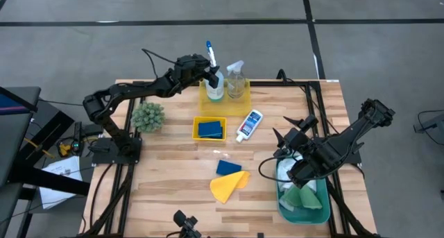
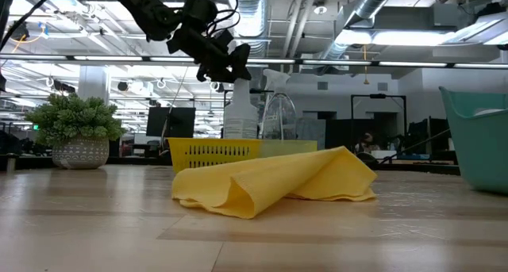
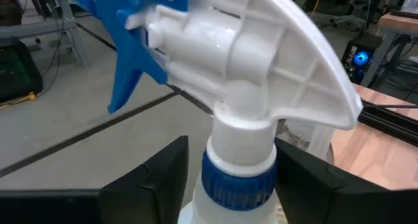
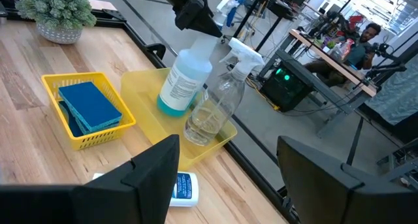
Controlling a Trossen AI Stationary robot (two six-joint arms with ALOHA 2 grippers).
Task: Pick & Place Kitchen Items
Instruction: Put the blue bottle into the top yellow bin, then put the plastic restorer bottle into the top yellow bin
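Left gripper [image 1: 214,76] positioned at the neck of the blue-white spray bottle [image 1: 213,85], fingers [image 3: 157,178] flanking the neck on both sides, with a gap visible on the left side only; jaws spread, not clamped. Bottle upright in the flat yellow tray [image 1: 205,98] at the far edge of the table [image 1: 173,189], just beside the clear spray bottle [image 1: 236,78] in the same tray.

Right gripper [image 1: 295,144] held above the near right part of the table, over the teal bin [image 1: 305,214]; jaws spread, nothing between them. White and green cloths [image 1: 300,195] inside the bin.

Small white blue-labelled bottle [image 1: 249,125] lying flat near the table centre. Blue sponges [image 1: 211,129] stacked in the yellow basket [image 1: 196,129]. One more blue sponge [image 1: 227,167] loose on the table, touching the yellow cloth [image 1: 227,186]. Potted plant [image 1: 148,116] at the left side.
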